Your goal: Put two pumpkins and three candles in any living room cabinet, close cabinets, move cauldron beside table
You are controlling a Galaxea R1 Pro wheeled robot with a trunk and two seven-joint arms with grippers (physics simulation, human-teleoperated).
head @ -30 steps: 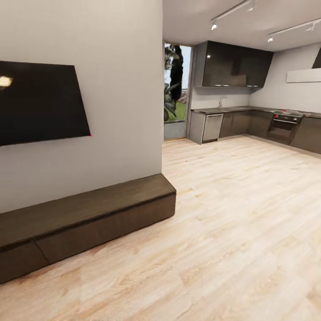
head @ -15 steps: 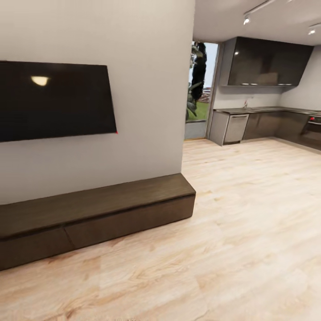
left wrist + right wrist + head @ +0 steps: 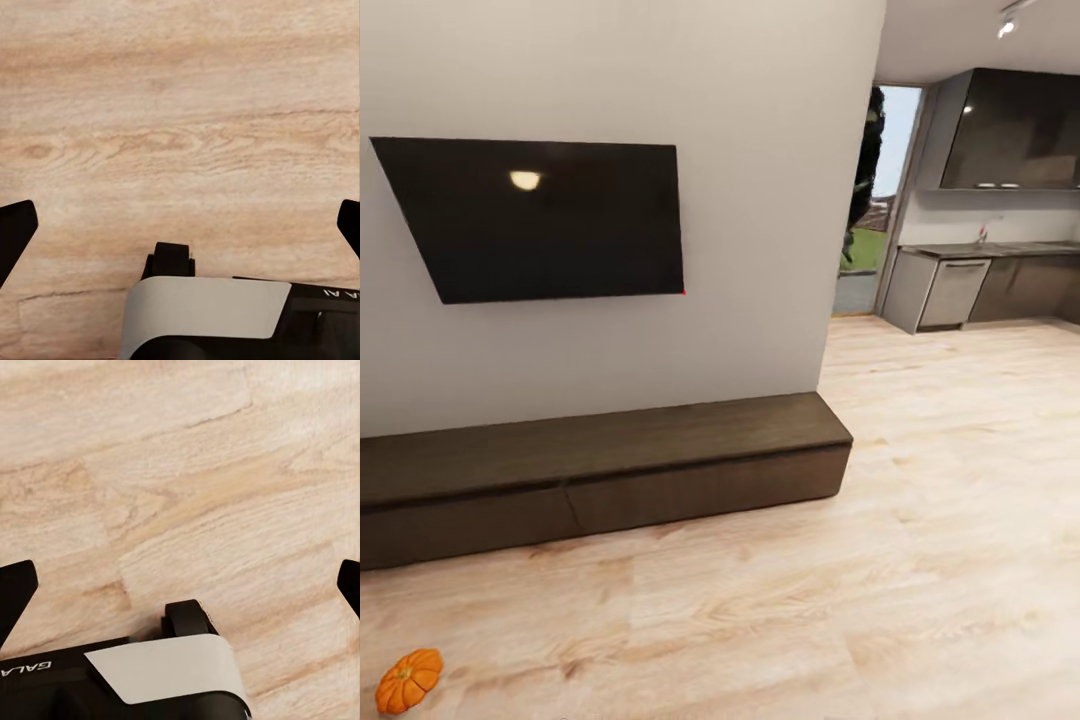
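A small orange ribbed pumpkin (image 3: 408, 680) lies on the wood floor at the head view's lower left corner. Behind it, the long low dark-brown cabinet (image 3: 600, 470) runs along the grey wall, its drawer fronts all shut and its top bare. In the left wrist view my left gripper (image 3: 180, 232) hangs open over bare floorboards, black fingertips (image 3: 15, 232) far apart with nothing between them. The right wrist view has my right gripper (image 3: 180, 592) open in the same way above the floor. The candles and the cauldron are out of view.
A black television (image 3: 550, 220) hangs on the wall above the cabinet. Past the wall's right end a glass door (image 3: 870, 210) and dark kitchen units (image 3: 1000, 280) stand at the far right. Pale wood floor (image 3: 880, 600) stretches in front of the cabinet.
The head view has swung left: television, cabinet and kitchen have all slid right in the picture. The pumpkin has come into sight at the lower left.
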